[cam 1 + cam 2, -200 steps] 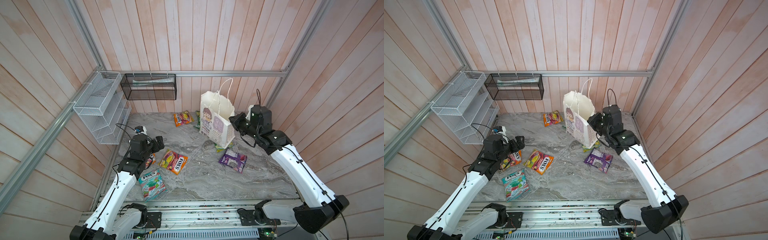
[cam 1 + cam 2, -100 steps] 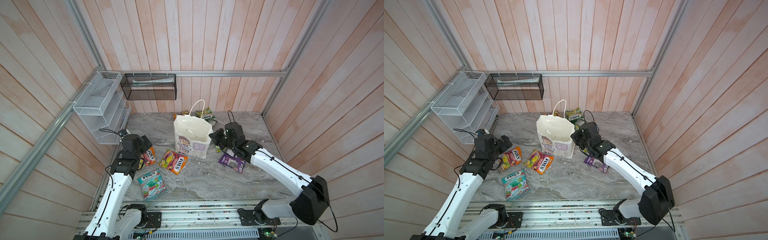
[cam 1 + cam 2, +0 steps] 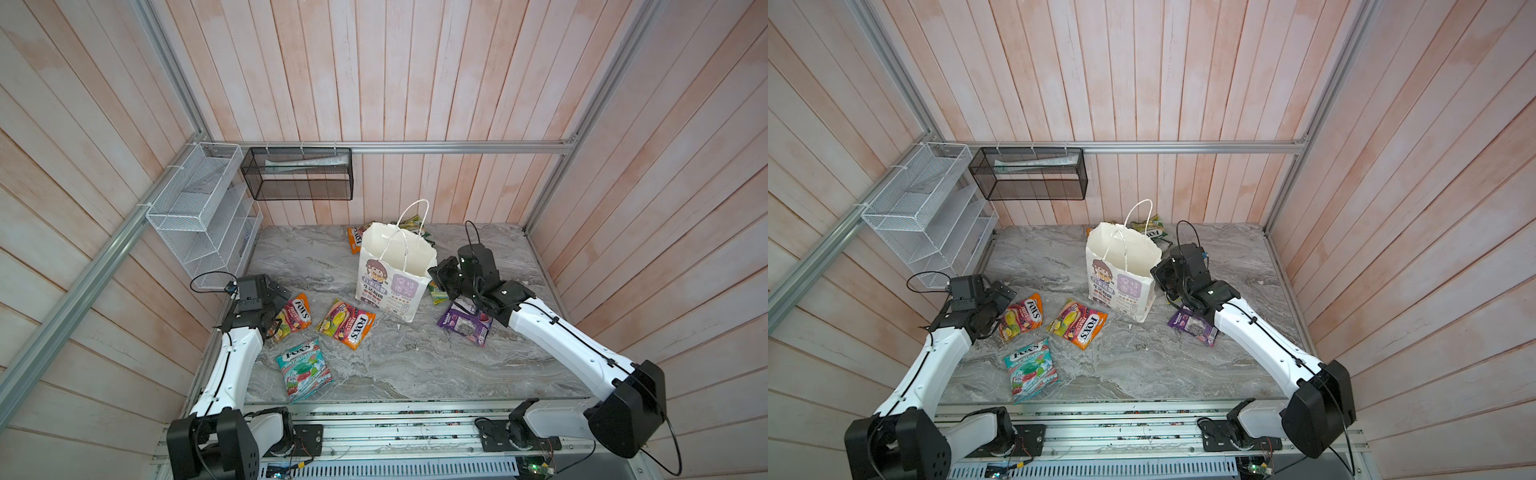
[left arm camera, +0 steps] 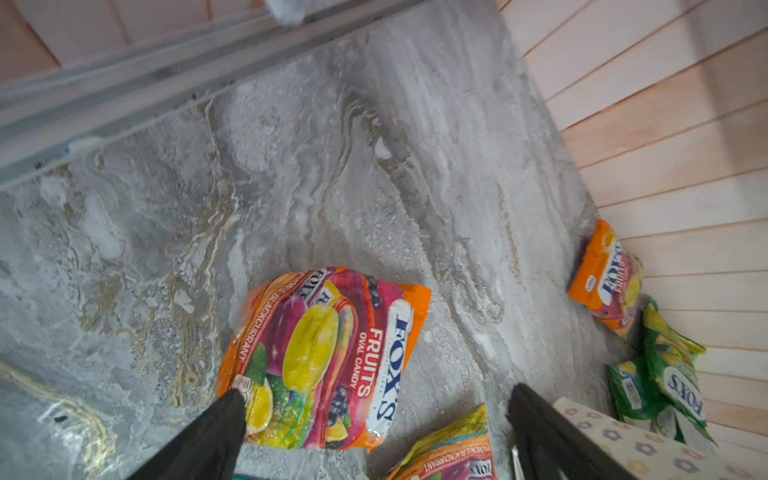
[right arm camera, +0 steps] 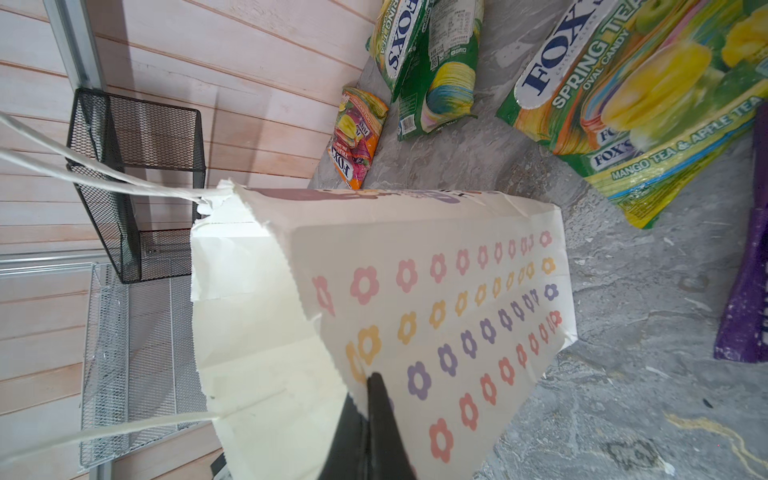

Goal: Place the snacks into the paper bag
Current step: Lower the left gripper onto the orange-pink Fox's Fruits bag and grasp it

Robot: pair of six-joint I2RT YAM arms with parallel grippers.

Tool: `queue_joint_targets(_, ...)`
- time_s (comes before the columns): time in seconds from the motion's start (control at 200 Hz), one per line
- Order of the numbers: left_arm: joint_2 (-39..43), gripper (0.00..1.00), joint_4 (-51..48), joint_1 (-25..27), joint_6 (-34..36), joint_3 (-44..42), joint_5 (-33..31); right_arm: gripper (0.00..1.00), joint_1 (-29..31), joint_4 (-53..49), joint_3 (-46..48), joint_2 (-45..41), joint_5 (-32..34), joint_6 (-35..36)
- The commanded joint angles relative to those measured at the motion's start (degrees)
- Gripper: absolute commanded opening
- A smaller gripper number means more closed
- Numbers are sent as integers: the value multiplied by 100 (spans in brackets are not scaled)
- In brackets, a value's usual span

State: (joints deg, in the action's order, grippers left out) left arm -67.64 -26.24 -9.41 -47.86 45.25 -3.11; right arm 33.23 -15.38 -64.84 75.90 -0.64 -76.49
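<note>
Paper bag rim pinched in right tool; orange packet just ahead of wide-open, empty left tool; needed lowering.

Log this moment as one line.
left gripper: open over orange packet | right gripper: shut on paper bag rim | bag: upright, mouth open | snacks: visible ones lie on table

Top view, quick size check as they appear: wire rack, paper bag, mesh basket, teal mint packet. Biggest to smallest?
1. white wire rack, clearly largest.
2. paper bag and black mesh basket: too alike to rank; the bag is taller, the basket wider.
3. teal mint packet, smallest.
</note>
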Motion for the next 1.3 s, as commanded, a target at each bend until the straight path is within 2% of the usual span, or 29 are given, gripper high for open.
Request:
queue_joint_targets(0.0, -247, 100, 311, -52, -597, -377, 164, 0, -123, 48, 202, -213, -167, -7)
queue_joint_targets(0.18, -550, 100, 532, -52, -775, -617, -13, 0, -129, -131, 136, -259, 36, 275)
queue_joint_targets(0.535, -1147, 100, 1032, -52, -1031, -820, 92, 0, -142, -15, 234, -316, -2, 451)
queue_joint_targets(0.875, -1730, 87, 1212, -53, -1292, -701, 52, 0, -139, -2, 293, -381, 64, 486)
queue_joint_targets(0.98, -1847, 77, 1278, -53, -1306, -693, 82, 0, -134, 37, 350, -433, 109, 470)
queue_joint_targets(1.185, -1780, 35, 1313, -74, -1279, -648, 331, 0, -133, 17, 381, -427, 133, 442)
queue_joint_targets(1.295, -1639, 21, 1157, -100, -1182, -457, 471, 0, -135, 21, 413, -444, 153, 423)
